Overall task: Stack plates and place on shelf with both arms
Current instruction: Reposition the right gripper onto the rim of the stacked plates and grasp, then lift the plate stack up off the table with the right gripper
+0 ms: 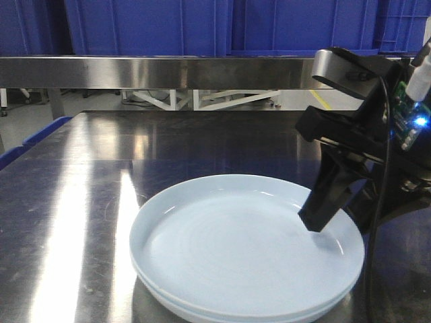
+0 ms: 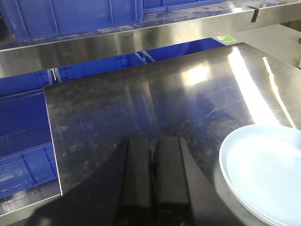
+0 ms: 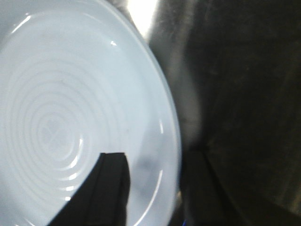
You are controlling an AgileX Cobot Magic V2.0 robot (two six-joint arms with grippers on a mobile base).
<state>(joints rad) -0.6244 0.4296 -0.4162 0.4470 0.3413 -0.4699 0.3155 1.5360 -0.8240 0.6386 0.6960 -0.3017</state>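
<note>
plates (image 1: 236, 249) already nested, one in the other; lower rim shows just under the upper one at the near edge. Taking the stack as reference: it sits on the dark tabletop (image 1: 81, 175), with the shelf (image 1: 155, 73) rail behind and above it and blue crates (image 1: 202, 27) higher behind that

Handling, my read:
- glazed ceramic by the gloss, so rigid, brittle and slick
- two together will be fairly heavy for a one-sided pinch
- upper plate can slide on the lower if the stack tips, so keep it level
- only real grab point is the low raised rim: one finger inside the well, one outside, deep enough to catch both rims
- opposite rims with both arms looks far safer than a cantilever hold from one side

right gripper (image 3: 153, 162): at the stack's right rim, jaws apart and straddling it. The inner finger (image 3: 110, 188) is over the well and the outer finger (image 3: 202, 188) is off the stack, over the steel. Nothing clamped. Can't tell if the inner tip touches the glaze. Wrist pitched down, fingers slanting down and inward toward the stack centre

left gripper (image 2: 153, 141): left of the stack, near it but not touching, well above the steel and aimed toward the rail. Fingers side by side with only a thin slit between them, holding nothing. It needs to spread before it can take the left rim

Risk I'd watch: uneven closing on the two sides shoving the stack sideways on the smooth steel
</note>
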